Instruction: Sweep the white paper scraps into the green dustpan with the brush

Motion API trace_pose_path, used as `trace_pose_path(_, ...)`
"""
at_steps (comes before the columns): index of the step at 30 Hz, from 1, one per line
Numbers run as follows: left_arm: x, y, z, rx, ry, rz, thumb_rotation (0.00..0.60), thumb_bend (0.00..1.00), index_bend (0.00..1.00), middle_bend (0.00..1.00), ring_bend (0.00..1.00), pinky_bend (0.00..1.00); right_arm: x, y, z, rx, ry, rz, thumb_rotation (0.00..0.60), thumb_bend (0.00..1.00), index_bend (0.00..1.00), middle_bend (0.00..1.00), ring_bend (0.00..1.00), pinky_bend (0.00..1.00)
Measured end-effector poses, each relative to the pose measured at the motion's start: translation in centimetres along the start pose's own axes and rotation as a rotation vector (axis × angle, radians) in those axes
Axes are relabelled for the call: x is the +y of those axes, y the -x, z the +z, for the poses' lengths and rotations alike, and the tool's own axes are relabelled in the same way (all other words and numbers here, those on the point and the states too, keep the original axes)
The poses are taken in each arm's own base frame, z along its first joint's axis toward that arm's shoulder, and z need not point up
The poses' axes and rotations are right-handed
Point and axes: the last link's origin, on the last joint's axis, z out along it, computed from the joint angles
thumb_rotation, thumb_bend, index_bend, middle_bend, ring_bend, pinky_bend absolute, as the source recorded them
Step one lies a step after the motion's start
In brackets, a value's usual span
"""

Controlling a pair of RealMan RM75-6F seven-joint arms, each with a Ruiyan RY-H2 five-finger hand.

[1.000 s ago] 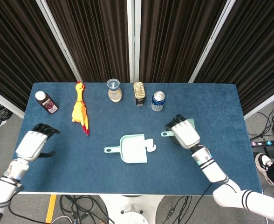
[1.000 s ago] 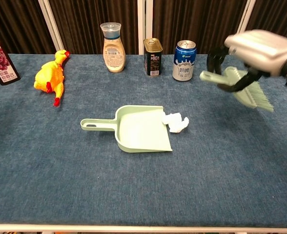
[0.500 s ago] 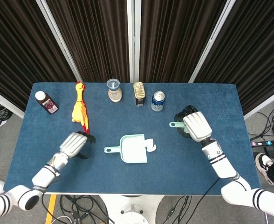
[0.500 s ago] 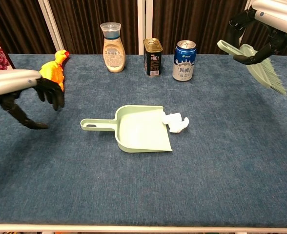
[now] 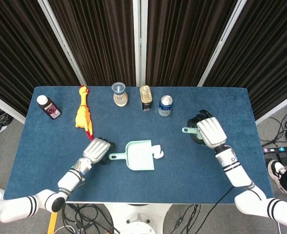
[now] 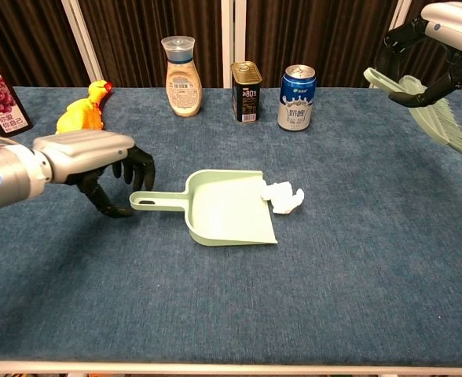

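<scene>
The green dustpan (image 5: 140,155) (image 6: 229,207) lies flat at the table's middle, its handle pointing toward my left side. White paper scraps (image 5: 158,152) (image 6: 285,196) sit against its right edge, partly on the pan's lip. My left hand (image 5: 97,149) (image 6: 88,158) is at the handle's end. Its dark fingers (image 6: 140,166) curve over the tip and the thumb sits below, not closed on it. My right hand (image 5: 210,132) (image 6: 449,17) grips the green brush (image 5: 188,130) (image 6: 433,115) in the air at the right. The bristles hang down, well away from the scraps.
Along the back stand a grape juice bottle (image 5: 49,107) (image 6: 5,97), a yellow rubber chicken (image 5: 84,115) (image 6: 81,121), a capped beige bottle (image 5: 119,94) (image 6: 181,68), a dark tin (image 5: 145,98) (image 6: 247,93) and a blue can (image 5: 165,106) (image 6: 297,97).
My left hand has swung in from the left edge to the dustpan's handle. My right hand has lifted the brush higher and further right.
</scene>
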Motion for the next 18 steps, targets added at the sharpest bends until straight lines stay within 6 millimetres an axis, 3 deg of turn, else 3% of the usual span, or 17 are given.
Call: trace_pose_path(18, 2.4, -0.2, 0.5, 0.007, 0.018, -0.041, 0.6, 0.25, 0.45, 0.49, 0.42, 0.38, 0.7, 0.2, -0.5, -0.011, 0.014, 0.006, 0.6, 0.43, 0.75, 0.59, 0.33, 0.17)
